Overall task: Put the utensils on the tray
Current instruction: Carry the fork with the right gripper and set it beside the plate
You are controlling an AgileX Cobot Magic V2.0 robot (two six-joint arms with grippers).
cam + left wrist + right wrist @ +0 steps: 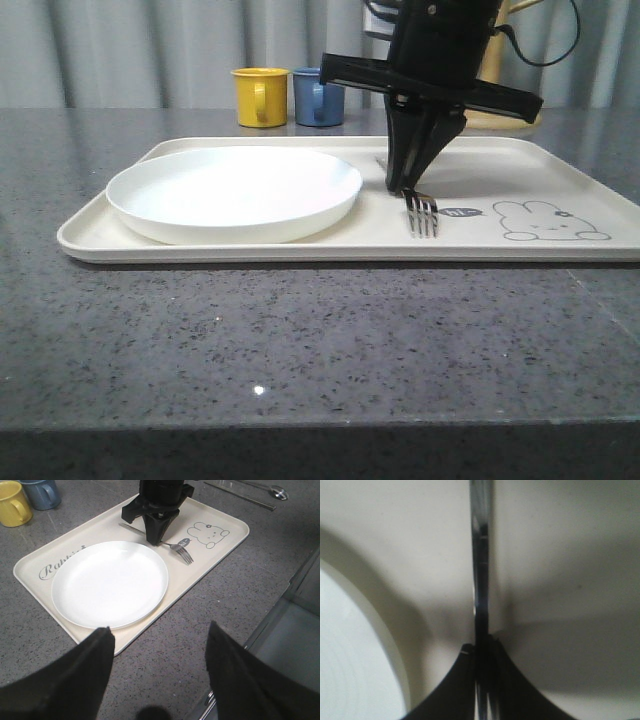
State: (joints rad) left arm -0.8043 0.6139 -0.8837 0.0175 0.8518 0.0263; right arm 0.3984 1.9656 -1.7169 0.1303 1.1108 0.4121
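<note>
Nearest the front bench edge, the cream tray carries the white plate and the fork, whose handle the right tool pinches beside the plate, while the left tool hangs spread.

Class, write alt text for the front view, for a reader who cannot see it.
A black right pincer is closed on a shiny silver metal fork lying on a large cream rectangular tray, beside a round white plate. A yellow mug and a blue mug stand behind.
</note>
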